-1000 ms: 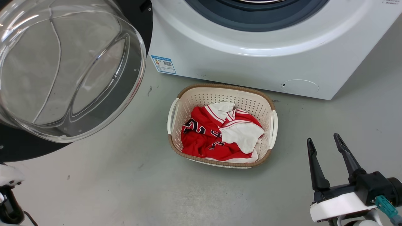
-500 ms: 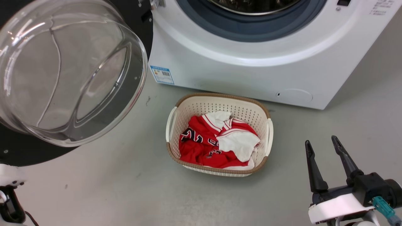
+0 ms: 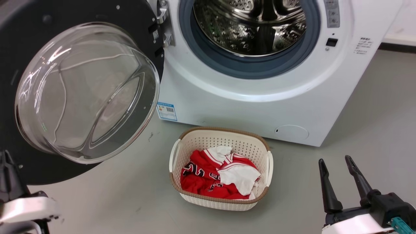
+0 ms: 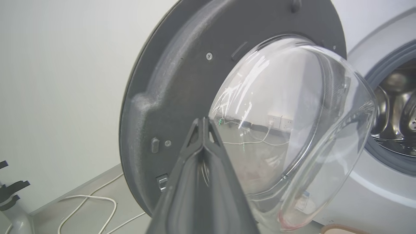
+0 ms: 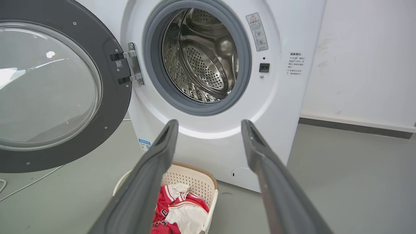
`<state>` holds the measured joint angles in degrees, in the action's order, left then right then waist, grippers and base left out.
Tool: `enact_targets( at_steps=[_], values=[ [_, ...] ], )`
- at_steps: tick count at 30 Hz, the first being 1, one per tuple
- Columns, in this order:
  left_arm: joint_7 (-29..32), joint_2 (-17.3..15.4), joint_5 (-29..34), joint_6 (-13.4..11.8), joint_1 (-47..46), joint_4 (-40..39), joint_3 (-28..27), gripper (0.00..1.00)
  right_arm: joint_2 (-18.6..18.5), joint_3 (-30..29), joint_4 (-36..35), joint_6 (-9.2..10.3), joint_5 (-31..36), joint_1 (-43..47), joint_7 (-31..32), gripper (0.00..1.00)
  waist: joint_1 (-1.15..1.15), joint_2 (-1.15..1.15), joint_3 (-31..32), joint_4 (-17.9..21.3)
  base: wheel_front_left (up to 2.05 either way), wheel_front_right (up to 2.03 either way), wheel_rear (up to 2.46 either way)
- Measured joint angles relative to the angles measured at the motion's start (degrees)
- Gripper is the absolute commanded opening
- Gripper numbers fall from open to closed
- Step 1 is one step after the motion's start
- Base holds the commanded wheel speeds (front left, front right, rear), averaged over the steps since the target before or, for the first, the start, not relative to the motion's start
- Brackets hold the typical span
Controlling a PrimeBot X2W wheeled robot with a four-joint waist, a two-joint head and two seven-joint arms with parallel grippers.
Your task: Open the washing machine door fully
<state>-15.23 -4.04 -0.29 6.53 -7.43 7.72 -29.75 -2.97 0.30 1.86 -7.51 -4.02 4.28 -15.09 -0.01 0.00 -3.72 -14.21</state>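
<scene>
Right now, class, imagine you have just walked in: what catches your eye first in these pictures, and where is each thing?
The washing machine door stands out first, swung wide open at the head view's left, its clear domed glass bulging toward the camera. Beside it, at top centre, the shiny steel drum lies exposed. On the floor before the machine, a pale basket holds a bright red and white garment.

Smooth grey floor (image 3: pixel 113 201) meets a plain white wall (image 5: pixel 367 58) along a dark skirting strip (image 5: pixel 354 127)
</scene>
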Motion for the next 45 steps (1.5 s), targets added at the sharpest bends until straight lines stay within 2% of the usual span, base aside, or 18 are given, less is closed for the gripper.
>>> enact_targets(
  at_steps=[8,19,20,21,22,32,45],
  values=[
    [0.0,1.1,0.7,-1.1,7.0,-7.5,10.7,0.00,0.0,-1.7,-3.3,0.00,-0.6,1.6,0.0,1.00,0.00,0.00,2.6,1.9,0.00,0.00,0.00],
    [0.0,1.1,-2.8,-4.5,11.2,-10.4,25.2,0.00,0.0,-3.0,-8.2,0.00,-0.5,3.4,0.0,1.00,0.00,0.00,4.2,5.7,0.00,0.00,0.00],
    [0.0,1.1,-2.8,-4.6,11.3,-10.3,26.0,0.22,0.0,-3.2,-8.4,0.00,-0.6,3.6,0.0,1.00,0.00,0.00,4.2,6.1,0.00,0.00,0.00],
    [0.0,1.1,-2.8,-5.1,11.4,-10.3,26.7,0.64,0.0,-3.2,-8.5,0.00,-0.6,4.0,0.0,1.00,0.00,0.00,4.2,6.5,0.00,0.00,0.00],
    [0.0,1.1,-2.7,-5.5,11.6,-10.3,27.2,1.00,0.0,-3.1,-8.6,0.00,-0.6,4.2,0.0,1.00,0.00,0.00,4.2,6.8,0.00,0.00,0.00],
    [0.0,1.1,-3.0,-7.1,13.0,-8.5,30.0,1.00,0.0,-2.9,-8.4,0.00,-1.4,5.3,0.0,1.00,0.01,0.00,4.5,10.5,0.00,0.00,0.00],
    [0.0,1.1,-2.6,-7.4,13.1,-6.6,30.8,1.00,0.0,-2.9,-6.3,0.00,-2.7,5.6,0.0,1.00,0.01,0.00,4.6,13.3,0.00,0.00,0.00]
  ],
)
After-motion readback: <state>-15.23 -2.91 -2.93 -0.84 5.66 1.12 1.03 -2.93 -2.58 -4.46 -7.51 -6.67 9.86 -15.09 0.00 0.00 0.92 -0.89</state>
